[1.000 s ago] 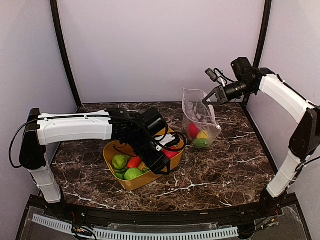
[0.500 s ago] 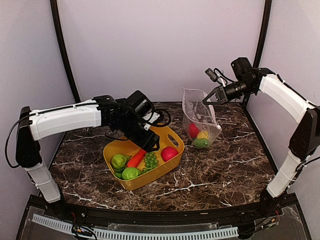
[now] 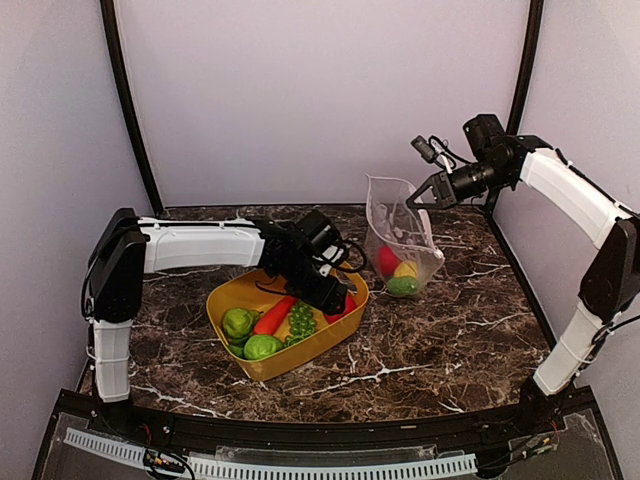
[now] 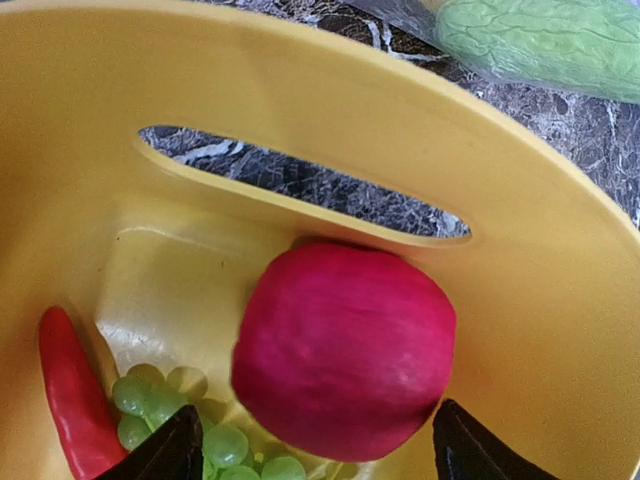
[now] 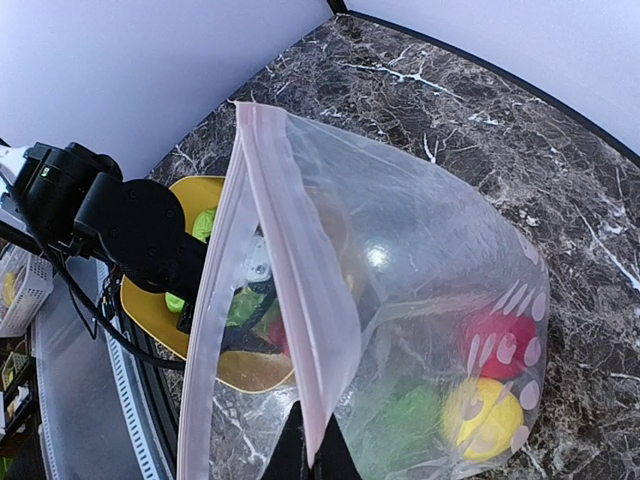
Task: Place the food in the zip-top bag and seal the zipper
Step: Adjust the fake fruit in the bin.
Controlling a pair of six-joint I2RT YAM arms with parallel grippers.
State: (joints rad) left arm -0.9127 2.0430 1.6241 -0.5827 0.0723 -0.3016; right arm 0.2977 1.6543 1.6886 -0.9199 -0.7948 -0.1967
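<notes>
While the left fingers stand open astride the red ball in the yellow tub at the table's middle, carrot and grapes alongside, zip-top bag upright toward the far right corner, food inside, right fingers clamped on its zipper.

Left gripper half-hides the red ball from above — fingertips (wrist view) cropped.

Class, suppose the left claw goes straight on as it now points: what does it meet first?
The left claw would most likely meet the red ball, lying against the tub wall.
</notes>
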